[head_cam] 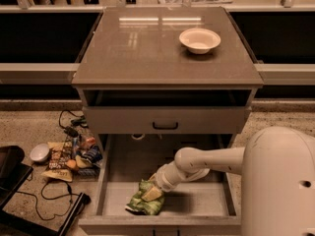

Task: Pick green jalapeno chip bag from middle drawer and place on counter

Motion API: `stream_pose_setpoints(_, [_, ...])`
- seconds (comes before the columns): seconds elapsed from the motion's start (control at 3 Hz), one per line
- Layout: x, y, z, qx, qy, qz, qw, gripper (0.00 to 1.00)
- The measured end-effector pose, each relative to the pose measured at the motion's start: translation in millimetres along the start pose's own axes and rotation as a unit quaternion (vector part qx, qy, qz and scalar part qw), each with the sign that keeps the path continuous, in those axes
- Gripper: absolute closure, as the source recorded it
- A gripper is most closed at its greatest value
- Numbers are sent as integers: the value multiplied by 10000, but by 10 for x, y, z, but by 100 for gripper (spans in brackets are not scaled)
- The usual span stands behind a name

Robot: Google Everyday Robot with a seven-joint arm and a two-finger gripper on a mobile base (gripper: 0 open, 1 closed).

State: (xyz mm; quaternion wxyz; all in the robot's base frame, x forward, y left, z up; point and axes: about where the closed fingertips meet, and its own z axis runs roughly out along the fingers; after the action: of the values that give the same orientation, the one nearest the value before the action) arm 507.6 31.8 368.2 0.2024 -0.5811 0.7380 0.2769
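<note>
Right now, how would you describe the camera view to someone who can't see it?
The robot's gripper is down in the open middle drawer, at the green jalapeno chip bag lying near the drawer's front. Above, a white bowl sits on the counter; snack packets lie heaped on the floor nearby.

Tool (156, 188) at green jalapeno chip bag (141, 204) in open middle drawer (211, 208), bowl (200, 40) on counter (142, 53)
</note>
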Motion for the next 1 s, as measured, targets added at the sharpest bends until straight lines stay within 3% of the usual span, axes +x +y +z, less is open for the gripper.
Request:
stream_pose_setpoints(0.33, [-1,0,-1,0,-1,-1,10000,100])
stream_pose_setpoints(0.67, [-391,136,-419,-37,-166,-222,9996,100])
stream_pose_setpoints(1.0, [-1299,405,-1435,49,-417,-560,9975,100])
